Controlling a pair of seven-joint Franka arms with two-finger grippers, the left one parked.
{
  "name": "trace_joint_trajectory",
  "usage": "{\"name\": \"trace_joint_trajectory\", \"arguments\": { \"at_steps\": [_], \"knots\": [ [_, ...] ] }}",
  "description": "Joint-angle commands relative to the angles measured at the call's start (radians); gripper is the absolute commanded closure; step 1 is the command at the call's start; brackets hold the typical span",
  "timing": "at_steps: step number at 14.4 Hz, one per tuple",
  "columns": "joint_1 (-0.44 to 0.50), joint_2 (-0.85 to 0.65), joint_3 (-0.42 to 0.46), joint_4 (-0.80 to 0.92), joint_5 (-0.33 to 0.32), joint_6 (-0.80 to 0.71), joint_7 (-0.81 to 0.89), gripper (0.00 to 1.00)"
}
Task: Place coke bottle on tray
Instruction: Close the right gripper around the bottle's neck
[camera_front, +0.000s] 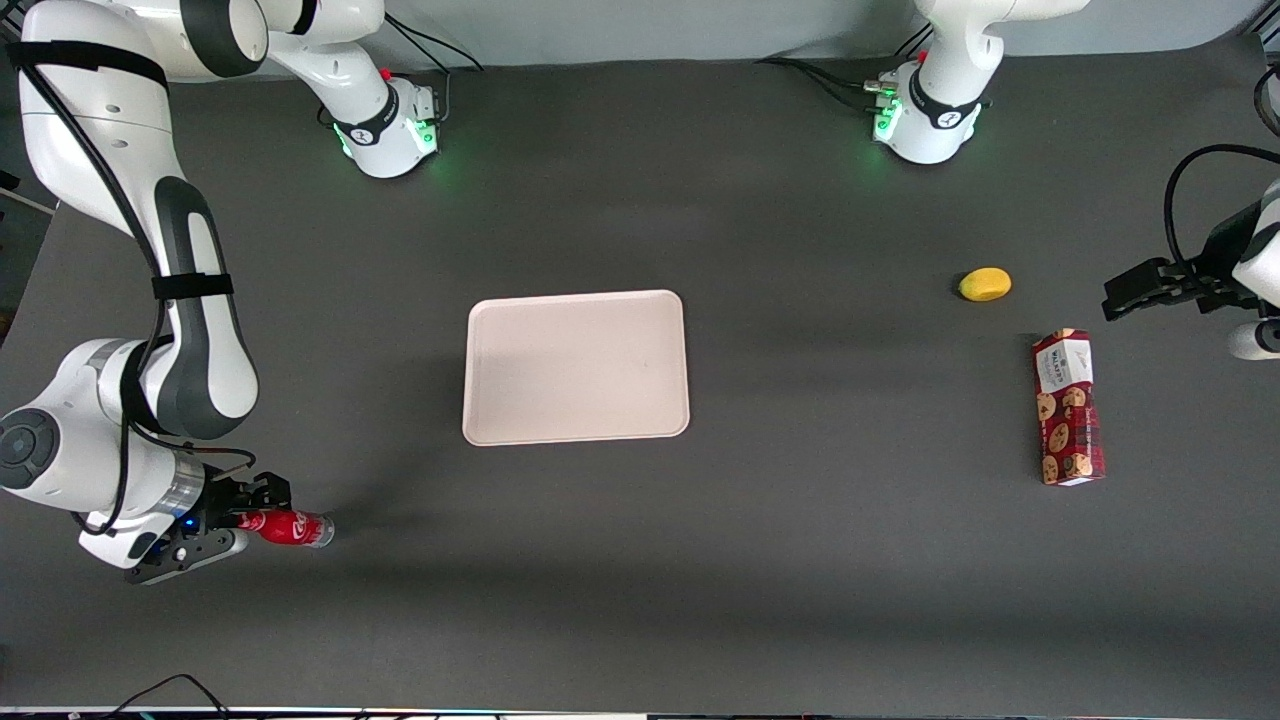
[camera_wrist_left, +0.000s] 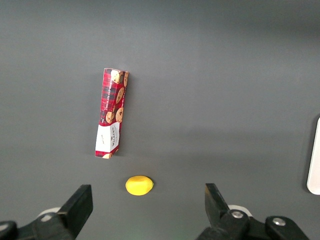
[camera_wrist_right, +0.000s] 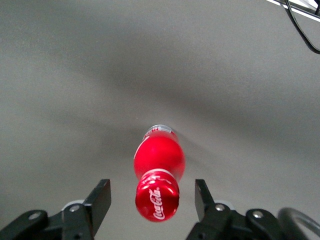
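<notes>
Right wrist view shows the small red coke bottle with red cap and white script logo (camera_wrist_right: 157, 175) standing upright on the dark grey table (camera_wrist_right: 75, 75), cap end toward the camera. Its clear base is mostly hidden by its own body, and only the inner ends of the black fingers (camera_wrist_right: 100, 197) are in frame. The fingers stand wide apart, one on each side of the cap, with a visible gap to the bottle on both sides; the gripper (camera_wrist_right: 152, 200) grasps nothing.

Front view places the bottle (camera_front: 290, 527) near the front camera at the working arm's end of the table, well apart from the large flat pale pinkish-beige tray with rounded corners (camera_front: 576, 366), which lies near the table's middle, farther from the camera. The gripper (camera_front: 240, 522) overlaps the cap end, and its fingers are hard to separate there. The white arm (camera_front: 190, 330) reaches down from its base, wrist bent low over the table.
</notes>
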Motion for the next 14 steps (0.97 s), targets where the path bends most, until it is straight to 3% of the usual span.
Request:
{"name": "trace_joint_trajectory", "arguments": {
  "at_steps": [1, 3, 4, 10, 14],
  "knots": [
    [0.0, 0.019, -0.004, 0.031, 0.023, 0.0, -0.042, 0.56],
    [0.0, 0.019, -0.004, 0.031, 0.023, 0.0, -0.045, 0.93],
    [0.001, 0.019, -0.004, 0.032, 0.022, 0.0, -0.047, 1.0],
    [0.003, -0.001, -0.004, 0.044, 0.023, -0.034, -0.037, 1.0],
    [0.003, -0.051, -0.004, 0.155, 0.072, -0.288, -0.033, 1.0]
  ]
}}
